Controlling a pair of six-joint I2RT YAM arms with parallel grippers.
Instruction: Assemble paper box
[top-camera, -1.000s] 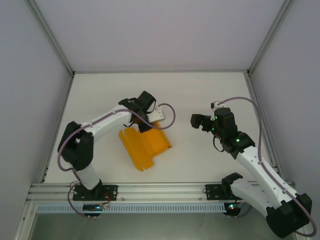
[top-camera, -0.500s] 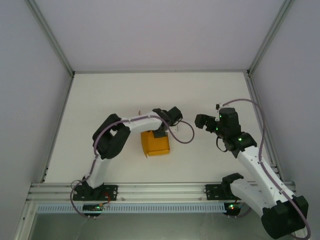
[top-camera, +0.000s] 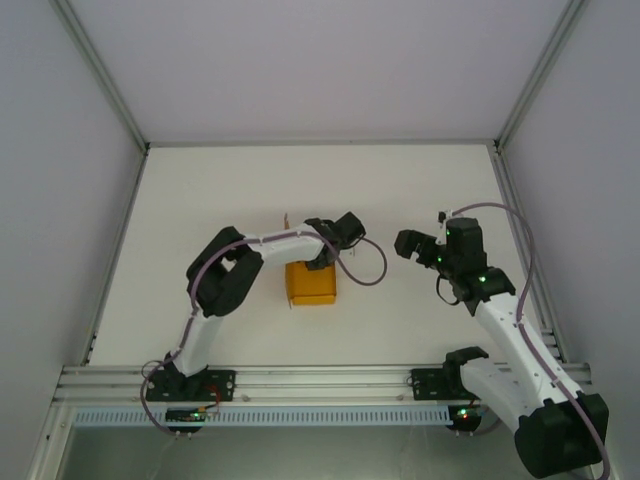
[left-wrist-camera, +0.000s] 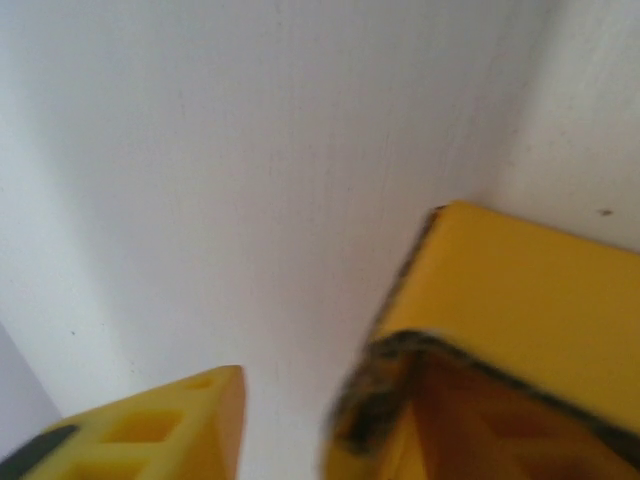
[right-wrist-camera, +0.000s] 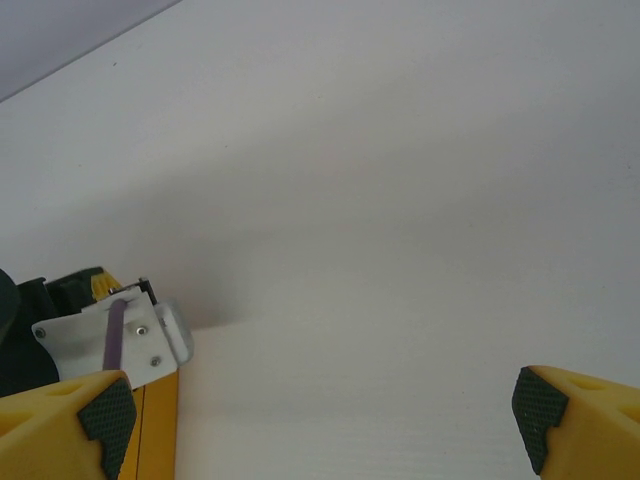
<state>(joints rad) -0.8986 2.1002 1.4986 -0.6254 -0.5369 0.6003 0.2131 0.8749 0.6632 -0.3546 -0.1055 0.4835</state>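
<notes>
we place paper box (top-camera: 311, 285) mid-frame, just below left gripper (top-camera: 321, 262) | left jaws narrowly apart, holding nothing | right gripper (top-camera: 402, 243) spread wide, well right | left arm nearer

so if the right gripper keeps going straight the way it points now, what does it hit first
Probably the bare table: ahead of the right gripper, between its open fingers, lies plain white surface. The left arm's wrist bracket lies just beside that line, so a finger might clip it; depth is unclear.
</notes>
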